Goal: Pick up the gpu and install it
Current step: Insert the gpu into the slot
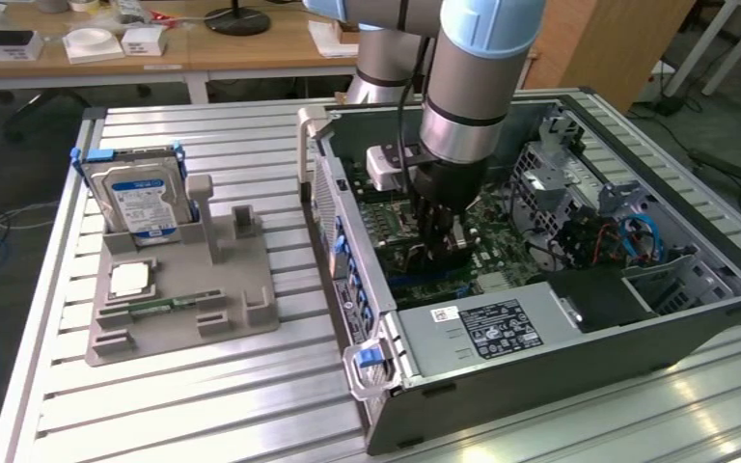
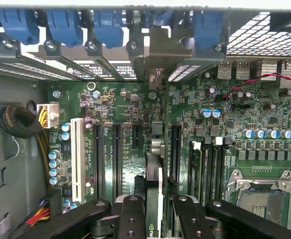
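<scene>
- We saw the arm reaching down into the open computer case (image 1: 563, 381). The case lay on its side on the slatted metal table (image 1: 216, 405), toward three o'clock in the exterior view.
- The gripper (image 1: 438, 246) hung over the motherboard (image 2: 130, 104), in the ten o'clock part of the case's interior as the exterior view gave it.
- Its fingers (image 2: 131, 216) were clamped on the gpu (image 2: 154, 179), one against each face of the card.
- The gpu stood on edge, thin and black, above the board, running parallel to the long black expansion slots (image 2: 117, 154) with slots on either side of it.
- We could not tell whether its lower edge had entered a slot.
- Blue latches (image 2: 65, 25) lined the case wall beyond the card's far end.
- The processor socket (image 2: 257, 196) sat on the board, well apart from the card.
- In the exterior view the power supply (image 1: 500, 328) lay at five o'clock from the gripper.
- A grey holder (image 1: 235, 328) rested on the table at nine o'clock from the case.
- The hard drive (image 1: 142, 198) stood upright at the holder's eleven o'clock.
- The green memory stick (image 1: 165, 304) lay flat toward the holder's seven o'clock.
</scene>
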Robot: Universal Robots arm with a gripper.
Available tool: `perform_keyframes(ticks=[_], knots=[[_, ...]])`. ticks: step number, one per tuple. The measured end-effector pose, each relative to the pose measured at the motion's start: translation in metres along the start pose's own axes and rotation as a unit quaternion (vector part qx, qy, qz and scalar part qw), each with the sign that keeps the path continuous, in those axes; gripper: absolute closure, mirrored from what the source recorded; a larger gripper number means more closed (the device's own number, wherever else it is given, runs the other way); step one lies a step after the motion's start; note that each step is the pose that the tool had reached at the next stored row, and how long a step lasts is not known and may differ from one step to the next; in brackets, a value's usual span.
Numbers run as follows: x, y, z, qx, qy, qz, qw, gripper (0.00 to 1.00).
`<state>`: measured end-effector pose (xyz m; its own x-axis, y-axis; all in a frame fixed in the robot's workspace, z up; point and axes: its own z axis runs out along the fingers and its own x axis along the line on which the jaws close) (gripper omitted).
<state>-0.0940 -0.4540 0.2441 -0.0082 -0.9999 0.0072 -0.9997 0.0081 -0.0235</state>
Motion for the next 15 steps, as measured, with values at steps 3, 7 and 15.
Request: perform_keyframes(ticks=[3,7,15], knots=[[0.0000,0.0000,-0.0040,-0.0001,0.0001,0.000,1.0000,0.74],[0.0001,-0.0001,-0.0051,0.0000,0.0002,0.000,1.0000,0.74],[0.0010,-0.0001,-0.0052,-0.0001,0.0015,0.000,1.0000,0.74]])
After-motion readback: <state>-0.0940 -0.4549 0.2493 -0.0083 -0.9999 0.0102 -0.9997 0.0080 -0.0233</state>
